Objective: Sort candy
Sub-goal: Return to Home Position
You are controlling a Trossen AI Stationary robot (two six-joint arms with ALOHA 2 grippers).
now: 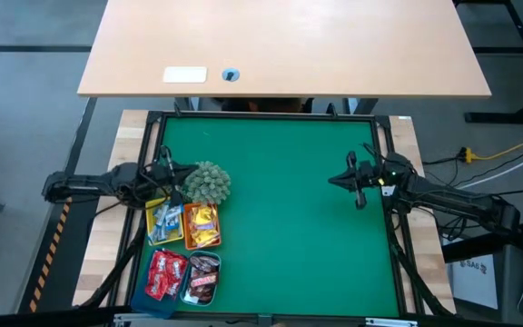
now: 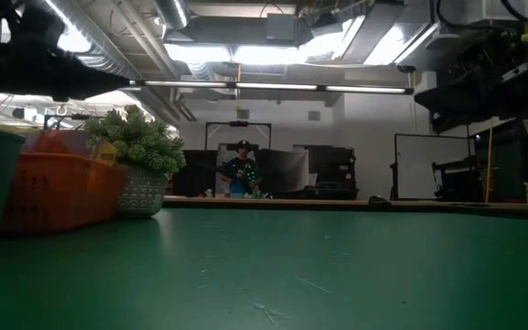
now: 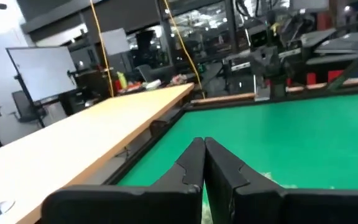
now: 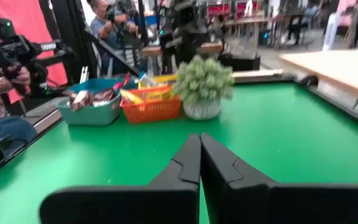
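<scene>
The candy lies sorted in small trays at the mat's near left: blue-white wrappers [image 1: 162,221], yellow packets [image 1: 203,227], red packets [image 1: 164,272] and dark bars [image 1: 203,277]. The orange tray [image 4: 151,107] and a teal tray [image 4: 92,109] stand side by side on the green mat. My left gripper [image 1: 172,171] is shut and level at the left edge, just far of the trays beside the plant ball; its fingers [image 3: 191,163] hold nothing. My right gripper [image 1: 334,180] is shut at the right side and points toward the trays; its fingers [image 4: 188,160] hold nothing.
A grey-green spiky plant ball [image 1: 207,183] in a pot [image 2: 142,192] stands just far of the trays. A black frame [image 1: 271,116] rims the mat, and a beige tabletop [image 1: 280,45] lies beyond it. People with a camera [image 4: 17,46] stand past the left edge.
</scene>
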